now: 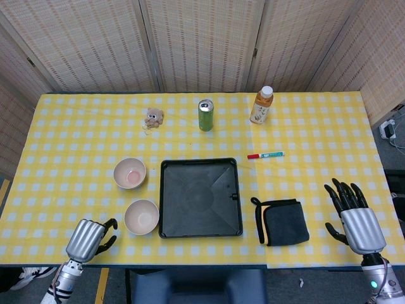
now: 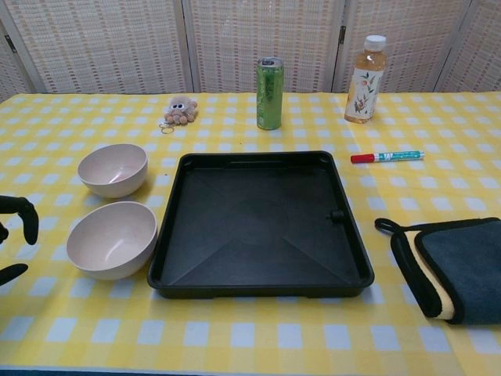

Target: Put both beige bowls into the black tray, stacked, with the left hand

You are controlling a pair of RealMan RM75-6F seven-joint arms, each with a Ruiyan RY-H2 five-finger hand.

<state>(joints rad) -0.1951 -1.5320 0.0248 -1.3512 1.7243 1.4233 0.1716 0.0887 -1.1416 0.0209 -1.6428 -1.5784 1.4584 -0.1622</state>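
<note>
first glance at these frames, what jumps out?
The black tray sits empty at the table's centre, with two beige bowls just left of it, one behind the other. The left hand holds nothing, fingers curled, near the closer bowl; the right hand is spread open at the far right edge.
</note>
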